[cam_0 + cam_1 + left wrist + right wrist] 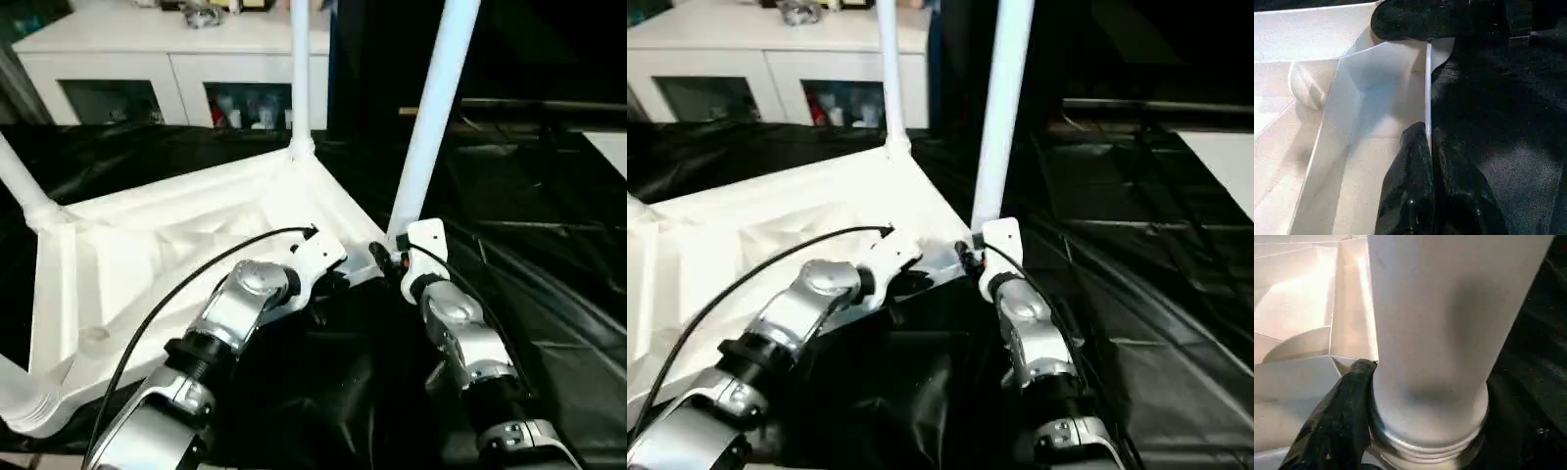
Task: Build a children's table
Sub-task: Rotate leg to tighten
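The left gripper (1427, 161) has its two black fingers (1405, 186) closed on the thin upright rim of the white plastic rectangular tabletop (147, 255), one finger on the inner side and the other on the outer, dark side of the wall. The right gripper (1359, 396) presses a black finger (1337, 421) against the base of a long white tapered tube leg (431, 117), just above its ridged collar; that gripper is partly open. The leg stands upright, leaning slightly, at the tabletop's near right corner, directly between the two silver forearms. The tabletop lies upside down, ribbed underside up, on a glossy black sheet (549, 255) that covers the work surface in folds. A second white leg (300, 69) rises from the round socket at the far corner, a third (22, 186) slants up from the far left corner, and the ridged base of another (24, 401) shows at the near left corner. Behind the sheet stands a white cabinet with glass doors (167, 69), small items on its top and coloured objects behind the glass. A black cable (186, 284) runs along the left forearm.
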`<state>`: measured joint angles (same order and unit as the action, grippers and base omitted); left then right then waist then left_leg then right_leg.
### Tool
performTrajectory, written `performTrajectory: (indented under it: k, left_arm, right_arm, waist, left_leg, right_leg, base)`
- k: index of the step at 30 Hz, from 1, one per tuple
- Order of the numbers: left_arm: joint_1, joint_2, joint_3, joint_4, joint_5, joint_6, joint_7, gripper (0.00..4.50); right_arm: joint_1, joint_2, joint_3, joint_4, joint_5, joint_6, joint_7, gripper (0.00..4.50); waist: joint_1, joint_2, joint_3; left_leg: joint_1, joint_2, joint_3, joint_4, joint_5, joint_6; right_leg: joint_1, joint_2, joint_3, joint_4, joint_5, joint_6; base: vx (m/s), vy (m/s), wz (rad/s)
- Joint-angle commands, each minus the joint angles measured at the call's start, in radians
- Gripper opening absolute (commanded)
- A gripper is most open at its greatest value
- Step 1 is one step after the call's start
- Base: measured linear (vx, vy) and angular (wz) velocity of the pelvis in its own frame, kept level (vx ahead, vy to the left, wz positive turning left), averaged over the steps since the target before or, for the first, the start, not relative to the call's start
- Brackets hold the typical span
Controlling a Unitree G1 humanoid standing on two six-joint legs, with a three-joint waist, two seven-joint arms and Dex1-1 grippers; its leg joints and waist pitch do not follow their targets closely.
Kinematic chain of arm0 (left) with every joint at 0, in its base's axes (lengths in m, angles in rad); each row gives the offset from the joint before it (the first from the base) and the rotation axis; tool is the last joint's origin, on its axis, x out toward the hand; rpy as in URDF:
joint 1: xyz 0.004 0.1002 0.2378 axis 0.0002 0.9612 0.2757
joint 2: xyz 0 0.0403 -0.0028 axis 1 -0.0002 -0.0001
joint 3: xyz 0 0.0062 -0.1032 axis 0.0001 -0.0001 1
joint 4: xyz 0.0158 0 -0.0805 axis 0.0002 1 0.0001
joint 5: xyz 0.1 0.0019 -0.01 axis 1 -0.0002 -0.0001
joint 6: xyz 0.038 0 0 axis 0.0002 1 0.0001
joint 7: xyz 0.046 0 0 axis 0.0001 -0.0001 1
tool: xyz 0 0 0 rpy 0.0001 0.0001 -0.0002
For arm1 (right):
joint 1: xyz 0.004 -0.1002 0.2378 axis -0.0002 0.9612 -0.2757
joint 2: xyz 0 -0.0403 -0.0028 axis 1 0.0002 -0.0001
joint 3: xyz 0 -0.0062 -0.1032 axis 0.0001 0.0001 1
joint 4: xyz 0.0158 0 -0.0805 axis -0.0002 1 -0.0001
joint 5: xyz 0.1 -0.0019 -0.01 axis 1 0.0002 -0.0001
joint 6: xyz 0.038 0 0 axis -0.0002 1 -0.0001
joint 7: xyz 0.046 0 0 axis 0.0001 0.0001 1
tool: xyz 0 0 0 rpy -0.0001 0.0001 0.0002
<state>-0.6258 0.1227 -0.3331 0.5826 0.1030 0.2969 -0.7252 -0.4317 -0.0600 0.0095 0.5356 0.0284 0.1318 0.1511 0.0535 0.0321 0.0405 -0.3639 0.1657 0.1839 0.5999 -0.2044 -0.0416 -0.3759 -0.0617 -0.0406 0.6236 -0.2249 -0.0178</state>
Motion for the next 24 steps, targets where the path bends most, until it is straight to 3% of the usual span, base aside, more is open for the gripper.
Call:
performTrajectory:
  k: [1,3,6,8,9,12,14,18,20,24]
  left_arm:
    - [0.012,-0.015,-0.018,0.018,0.013,-0.009,0.046,0.00]
    - [0.020,0.006,-0.019,-0.002,0.011,-0.010,0.016,0.00]
    - [0.044,0.047,-0.013,-0.043,-0.006,-0.026,-0.048,0.00]
    - [0.065,0.073,-0.003,-0.076,-0.040,-0.072,-0.116,0.00]
    - [0.079,0.092,0.003,-0.100,-0.060,-0.069,-0.154,0.00]
    - [0.107,0.135,0.009,-0.143,-0.093,-0.089,-0.236,0.00]
    - [0.146,0.198,0.002,-0.216,-0.144,-0.106,-0.365,0.00]
    - [0.168,0.255,-0.004,-0.275,-0.169,-0.089,-0.440,0.00]
    - [0.177,0.280,0.004,-0.302,-0.185,-0.077,-0.472,0.00]
    - [0.184,0.308,0.019,-0.325,-0.201,-0.069,-0.503,0.00]
  right_arm:
    - [0.020,0.039,0.062,-0.002,0.004,-0.027,0.094,2.72]
    - [0.034,0.028,0.066,-0.048,0.033,-0.059,0.153,3.42]
    - [0.056,-0.014,0.061,-0.124,0.078,-0.060,0.217,3.54]
    - [0.061,-0.055,0.059,-0.145,0.089,-0.054,0.260,3.89]
    - [0.071,-0.089,0.067,-0.167,0.097,-0.056,0.316,3.89]
    - [0.094,-0.157,0.084,-0.213,0.116,-0.055,0.442,3.89]
    - [0.125,-0.247,0.115,-0.257,0.120,-0.067,0.588,3.89]
    - [0.141,-0.323,0.145,-0.269,0.097,-0.090,0.691,3.89]
    - [0.153,-0.361,0.162,-0.294,0.121,-0.074,0.766,3.89]
    - [0.156,-0.389,0.178,-0.312,0.141,-0.055,0.825,3.89]
  waist:
    - [0.003,-0.019,-0.043]
    - [0.003,-0.019,-0.046]
    - [0.006,-0.021,-0.048]
    - [0.004,-0.019,-0.046]
    - [0.002,-0.020,-0.048]
    - [0.000,-0.018,-0.045]
    - [0.002,-0.017,-0.044]
    - [0.006,-0.013,-0.046]
    - [0.009,-0.012,-0.048]
    - [0.009,-0.015,-0.048]
  left_leg:
    - [0.006,0.062,-0.028,-0.076,-0.153,0.047]
    - [0.003,0.063,-0.028,-0.076,-0.129,0.054]
    - [-0.005,0.062,-0.029,-0.072,-0.088,0.086]
    - [-0.004,0.061,-0.028,-0.072,-0.096,0.090]
    - [-0.004,0.062,-0.028,-0.071,-0.099,0.090]
    - [-0.001,0.064,-0.026,-0.071,-0.117,0.099]
    - [-0.002,0.068,-0.027,-0.073,-0.119,0.098]
    - [0.002,0.070,-0.024,-0.072,-0.099,0.102]
    - [0.005,0.072,-0.023,-0.071,-0.095,0.108]
    - [0.001,0.070,-0.022,-0.068,-0.077,0.124]
  right_leg:
    - [0.030,-0.093,0.051,-0.094,-0.207,-0.176]
    - [0.032,-0.091,0.050,-0.087,-0.154,-0.183]
    - [0.039,-0.092,0.048,-0.078,-0.061,-0.195]
    - [0.036,-0.089,0.046,-0.081,-0.067,-0.201]
    - [0.041,-0.089,0.046,-0.079,-0.064,-0.204]
    - [0.035,-0.088,0.048,-0.083,-0.086,-0.210]
    - [0.037,-0.088,0.047,-0.082,-0.089,-0.213]
    - [0.032,-0.084,0.046,-0.072,-0.017,-0.242]
    - [0.034,-0.085,0.046,-0.070,0.009,-0.251]
    - [0.037,-0.086,0.044,-0.068,0.035,-0.261]
  base:
    - [0.000,0.000,0.00]
    - [0.000,0.000,0.00]
    - [0.000,0.000,0.00]
    - [0.000,0.000,0.00]
    - [0.000,0.000,0.00]
    - [0.000,0.000,0.00]
    - [0.000,0.000,0.00]
    - [0.000,0.000,0.00]
    - [0.000,0.000,0.00]
    - [0.000,0.000,0.00]
